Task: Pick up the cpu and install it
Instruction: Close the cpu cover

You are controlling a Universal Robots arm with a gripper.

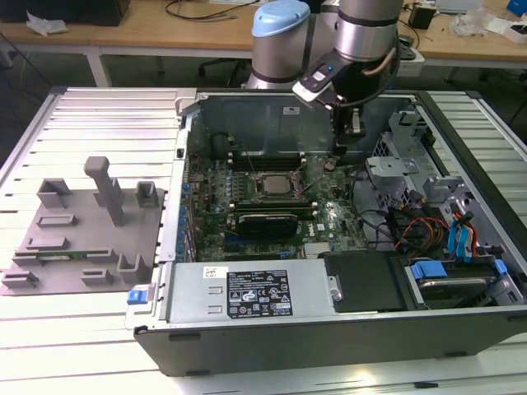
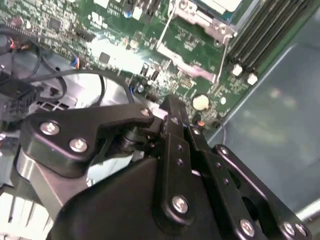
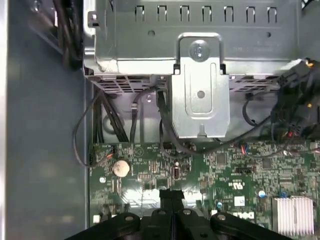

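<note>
- Lightness and stiffness are what we expect of the cpu (image 1: 272,188). It is a small flat chip with a smooth metal top that we judge slippery, and an underside that we judge easily damaged.
- We judge the safest hold to be on two opposite edges, with the chip kept level. The flat top gives nothing to pinch, and a tilt or a drop could hurt the contacts.
- We see the cpu as a pale silver square inside the metal frame of the socket (image 1: 257,196), near the middle of the motherboard (image 1: 329,220) in the open computer case (image 1: 329,333). In the second wrist view a pale part of it (image 2: 220,4) shows within that frame (image 2: 195,19), beside the memory sticks (image 2: 260,30).
- We see the gripper (image 1: 346,141) with its fingers (image 3: 166,197) pressed together and nothing visible between them; the second wrist view (image 2: 172,106) shows the same.
- The arm hangs over the far side of the case with the wrist pointing almost straight down.
- The gripper sits low over the board near the coin battery (image 3: 120,168), toward the exterior view's right of the socket and clear of it.
- A grey fixture plate (image 1: 82,247) lies on the bench (image 1: 82,350) at the exterior view's left, well apart from the gripper.
</note>
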